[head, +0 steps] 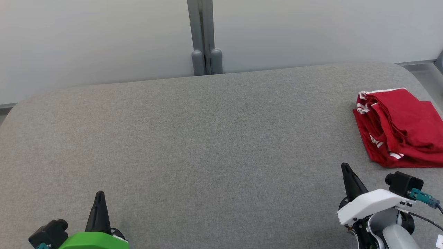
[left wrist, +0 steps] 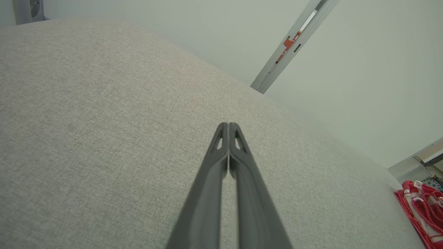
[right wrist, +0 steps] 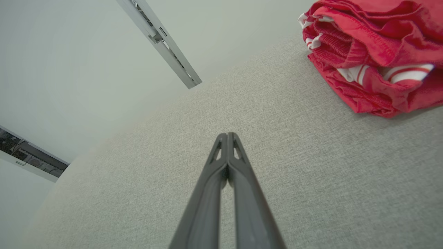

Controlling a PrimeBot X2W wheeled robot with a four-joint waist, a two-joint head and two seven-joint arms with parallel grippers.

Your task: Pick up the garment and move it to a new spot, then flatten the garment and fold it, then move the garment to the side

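Observation:
The garment (head: 399, 126) is red with white stripes and lies folded in a loose bundle at the far right of the grey table (head: 207, 145). The garment (right wrist: 373, 52) appears at the upper right in the right wrist view, and its edge (left wrist: 424, 214) sits at the lower right in the left wrist view. My right gripper (head: 346, 167) is shut and empty, a short way in front and to the left of the garment. At the lower left my left gripper (head: 100, 195) is shut with nothing in it. Both pairs of fingertips (left wrist: 228, 126) (right wrist: 227, 135) are pressed together.
A pale wall runs behind the table, with a grey post (head: 204, 38) at its middle. The table's rounded right edge lies just past the garment. Bare grey cloth spreads across the middle and left of the table.

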